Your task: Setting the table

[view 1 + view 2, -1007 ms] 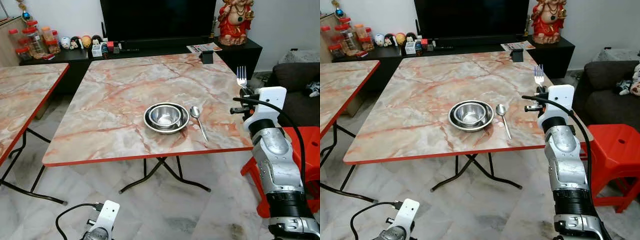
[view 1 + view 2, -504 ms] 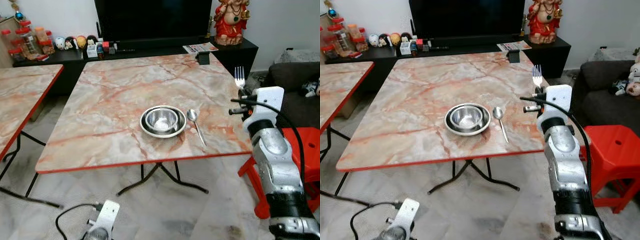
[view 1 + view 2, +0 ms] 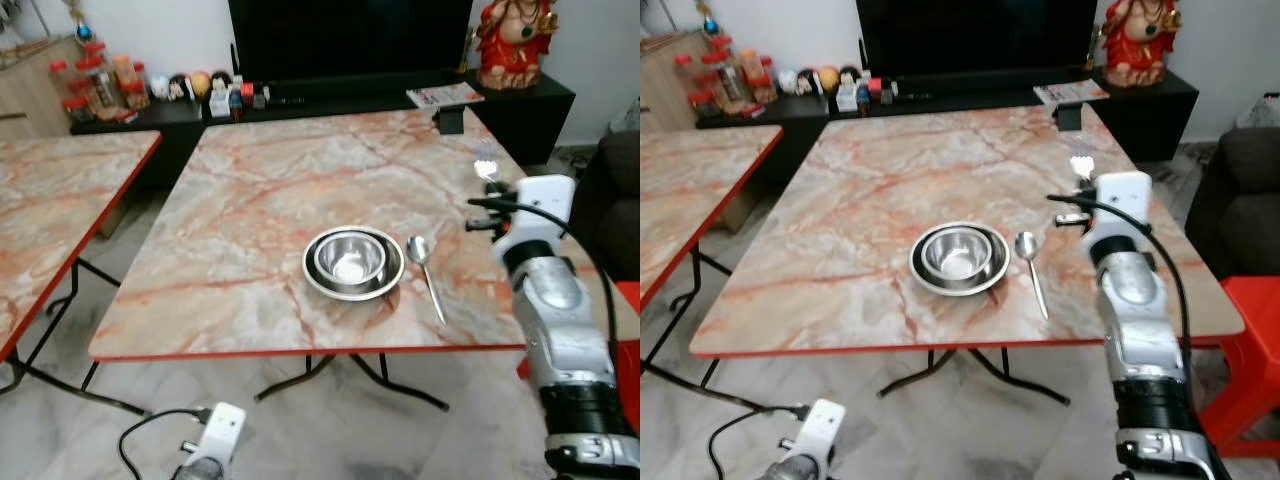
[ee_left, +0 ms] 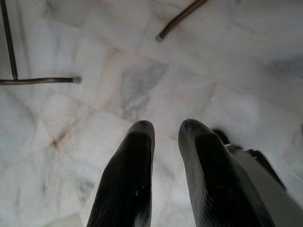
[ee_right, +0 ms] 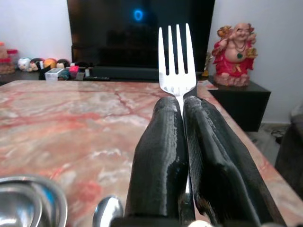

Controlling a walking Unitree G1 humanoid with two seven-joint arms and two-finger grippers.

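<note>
A: While the right gripper (image 5: pixel 182 118) is up over the right side of the marble table (image 3: pixel 260 210), what are its fingers doing?

B: Pressed together on the handle of a fork (image 5: pixel 176 61); no gap between the pads; fork about level, four tines pointing forward, handle hidden between the fingers; from the head camera the fork (image 3: pixel 1081 158) looks blurred just above the white wrist block.

A: Touching the table?

B: No; the gripper is held above the top near its right edge, apart from the dishes.

A: Left gripper?

B: Left gripper (image 4: pixel 165 130) hangs low over the pale marble floor (image 4: pixel 227 66); its two black fingers partly open, a fingertip-wide gap between the tips, nothing in them.

A: Counts on the table?

B: One plate (image 3: pixel 353 288); one steel bowl (image 3: pixel 350 262) nested in it; one spoon (image 3: pixel 426 273) lying just right of the plate, bowl end toward the far side, handle toward the near edge; one small black object (image 3: pixel 450 120) at the far right corner; one fork, in the gripper and not on the table.

A: Anything else?

B: Second marble table (image 3: pixel 50 220) to the left, same red edge; dark TV (image 3: pixel 345 40) on a low black cabinet behind; one red figurine (image 3: pixel 514 45) on the cabinet's right end; jars and small toys on its left end, too small to count; red stool (image 3: pixel 1240 350) at the right by the arm.
</note>
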